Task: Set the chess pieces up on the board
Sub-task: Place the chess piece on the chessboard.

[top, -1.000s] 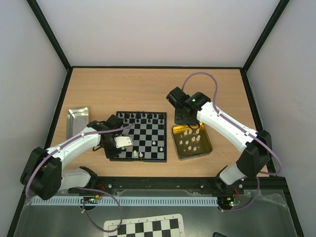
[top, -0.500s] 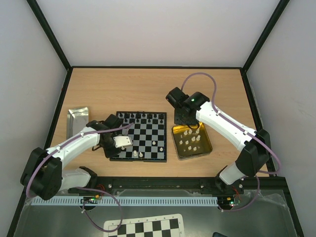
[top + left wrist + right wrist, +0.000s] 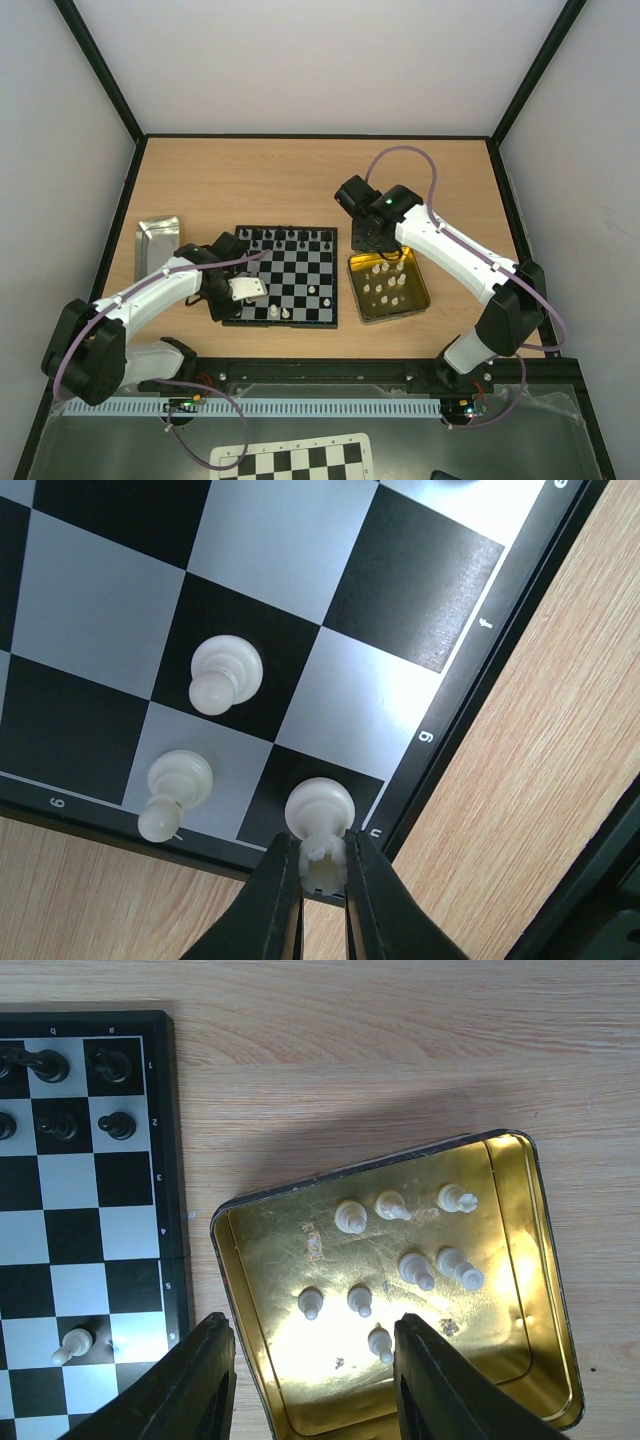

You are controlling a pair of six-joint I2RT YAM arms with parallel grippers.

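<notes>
Wooden table [image 3: 300, 180], with the board [image 3: 297, 277] near its middle and a gold tin [image 3: 415, 300] just beside the board's right edge. The tin holds loose white pieces [image 3: 410, 1265]. The right gripper [image 3: 312, 1320] hovers over the tin, fingers spread, holding nothing. The left gripper [image 3: 322, 868] pinches the head of a white rook [image 3: 320, 805] on the board's near-left corner square. The rook stands upright, long axis vertical, head up. This looks like the placing step. Next the fingers should part and lift straight up without tipping the rook.
</notes>
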